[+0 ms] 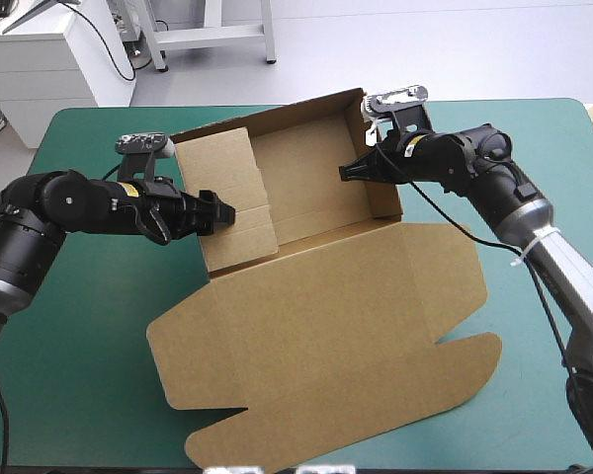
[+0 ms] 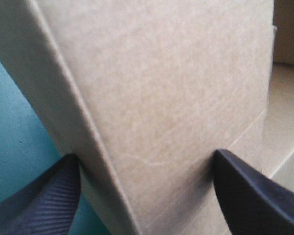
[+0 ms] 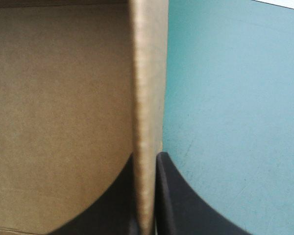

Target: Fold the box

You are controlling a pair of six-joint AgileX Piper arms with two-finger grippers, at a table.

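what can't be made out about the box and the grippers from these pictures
High view: the box hides the table beneath it; the fingertips of the left gripper are too small to judge contact.
Left wrist view: the left wall fills most of the picture, hiding much of the rest of the box.
Right wrist view: the right wall, held by the right gripper, runs out of the picture ahead; the box's inside is blurred.
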